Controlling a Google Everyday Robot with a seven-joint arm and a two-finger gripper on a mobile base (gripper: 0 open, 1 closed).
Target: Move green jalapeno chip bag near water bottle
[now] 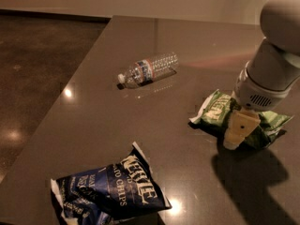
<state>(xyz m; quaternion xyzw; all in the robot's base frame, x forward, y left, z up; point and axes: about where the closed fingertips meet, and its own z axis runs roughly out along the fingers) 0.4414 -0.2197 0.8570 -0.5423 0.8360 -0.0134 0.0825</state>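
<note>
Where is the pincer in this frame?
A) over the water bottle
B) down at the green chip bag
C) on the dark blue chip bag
B: the pincer is down at the green jalapeno chip bag, well apart from the water bottle.

Arm: pale grey rounded shell (281,13) at top right, smooth, matte, no markings seen. Below it a grey cylindrical link (274,69), same finish, with a thin seam where it meets the next part. Wrist housing (255,95): whiter, ring-shaped, with a small dark oval grille of fine slots on its lower face. Gripper (234,137): cream-yellow plastic, blocky and tapering to a blunt paler tip, one small dark round spot on its flat face; it sits low at the right of the view, down at the dark brown glossy surface (154,125). No cables visible.
</note>
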